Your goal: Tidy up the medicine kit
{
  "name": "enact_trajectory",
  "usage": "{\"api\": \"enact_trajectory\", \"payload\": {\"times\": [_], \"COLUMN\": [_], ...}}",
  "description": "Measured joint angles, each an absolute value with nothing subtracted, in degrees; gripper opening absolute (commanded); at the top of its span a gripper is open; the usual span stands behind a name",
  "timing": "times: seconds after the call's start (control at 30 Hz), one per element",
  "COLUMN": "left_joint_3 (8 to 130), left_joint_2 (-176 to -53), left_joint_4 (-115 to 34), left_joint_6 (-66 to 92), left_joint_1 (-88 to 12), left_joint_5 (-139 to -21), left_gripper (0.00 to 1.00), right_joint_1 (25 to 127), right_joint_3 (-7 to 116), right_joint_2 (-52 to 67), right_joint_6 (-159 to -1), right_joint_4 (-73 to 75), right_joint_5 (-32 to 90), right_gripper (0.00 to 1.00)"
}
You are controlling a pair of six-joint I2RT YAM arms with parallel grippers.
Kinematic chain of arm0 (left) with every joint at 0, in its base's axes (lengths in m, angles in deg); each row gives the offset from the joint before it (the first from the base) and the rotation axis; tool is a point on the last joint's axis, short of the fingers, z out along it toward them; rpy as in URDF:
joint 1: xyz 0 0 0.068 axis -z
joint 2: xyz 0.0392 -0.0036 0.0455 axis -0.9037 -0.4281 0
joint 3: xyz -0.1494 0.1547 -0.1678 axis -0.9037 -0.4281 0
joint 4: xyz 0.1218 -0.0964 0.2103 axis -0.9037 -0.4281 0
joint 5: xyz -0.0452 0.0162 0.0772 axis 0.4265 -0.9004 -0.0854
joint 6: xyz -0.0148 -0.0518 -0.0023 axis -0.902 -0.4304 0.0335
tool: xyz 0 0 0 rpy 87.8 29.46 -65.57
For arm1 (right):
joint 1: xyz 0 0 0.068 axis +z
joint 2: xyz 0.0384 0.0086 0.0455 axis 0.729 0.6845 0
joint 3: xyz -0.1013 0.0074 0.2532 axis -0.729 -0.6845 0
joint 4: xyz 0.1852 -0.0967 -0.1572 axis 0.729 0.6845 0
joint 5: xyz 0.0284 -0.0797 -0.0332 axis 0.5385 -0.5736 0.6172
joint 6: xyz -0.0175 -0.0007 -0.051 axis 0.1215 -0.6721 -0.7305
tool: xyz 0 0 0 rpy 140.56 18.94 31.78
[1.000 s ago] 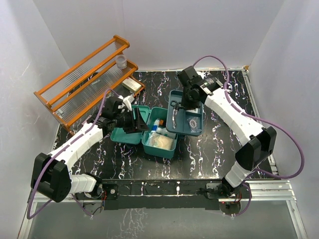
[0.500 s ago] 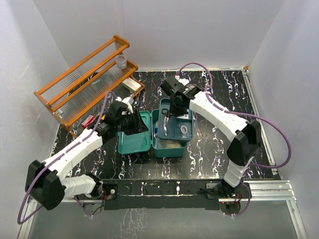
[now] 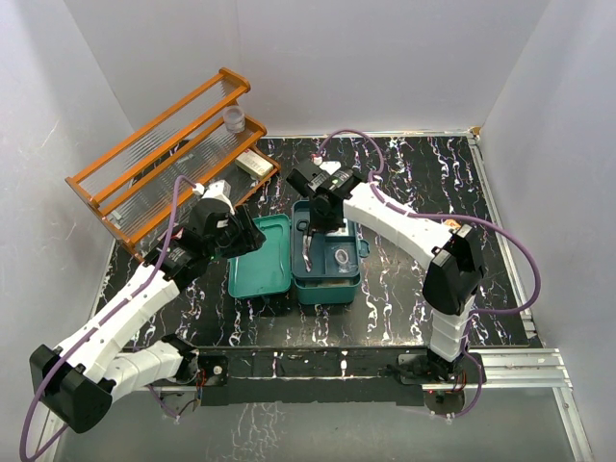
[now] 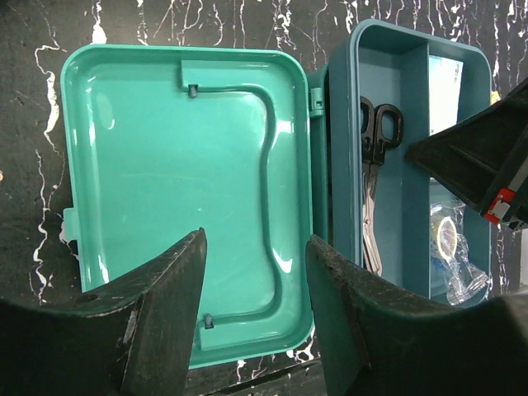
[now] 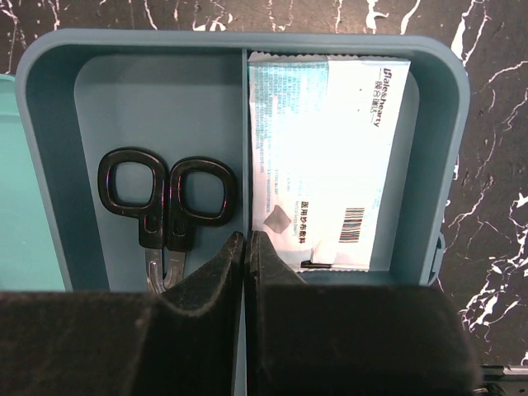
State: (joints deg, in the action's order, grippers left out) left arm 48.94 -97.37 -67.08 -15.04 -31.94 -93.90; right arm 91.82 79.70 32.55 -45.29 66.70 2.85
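The medicine kit lies open in the middle of the table, its teal lid flat on the left. A darker compartment tray sits in its base, holding black-handled scissors and a white packet. My right gripper is shut on the tray's middle divider; the top view shows the right gripper at the tray's far end. My left gripper hovers open over the lid with nothing between its fingers. A small clear bag lies in the tray.
An orange wooden rack stands at the back left with a small cup on it. A white box lies beside the rack, and a small red item under it. White walls close in the table.
My right gripper carried the tray from the kit's right side leftward into its base, covering the contents. The left gripper drew back to the lid's left.
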Motion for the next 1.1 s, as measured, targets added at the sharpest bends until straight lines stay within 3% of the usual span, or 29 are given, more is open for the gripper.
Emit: {"api": "enact_trajectory", "payload": {"times": [1.1], "left_joint_3": [48.94], "left_joint_2": [-97.02], "left_joint_4": [-68.37], "left_joint_6": [-15.09], "left_joint_1": [-31.94], "left_joint_5": [-95.12], "left_gripper": [0.52], "right_joint_1": [92.67], "right_joint_3": [77.84], "right_joint_2": [32.47], "right_joint_6": [-47.91], "right_joint_4": [66.44], "right_joint_5": [4.27], "right_gripper": [0.0]}}
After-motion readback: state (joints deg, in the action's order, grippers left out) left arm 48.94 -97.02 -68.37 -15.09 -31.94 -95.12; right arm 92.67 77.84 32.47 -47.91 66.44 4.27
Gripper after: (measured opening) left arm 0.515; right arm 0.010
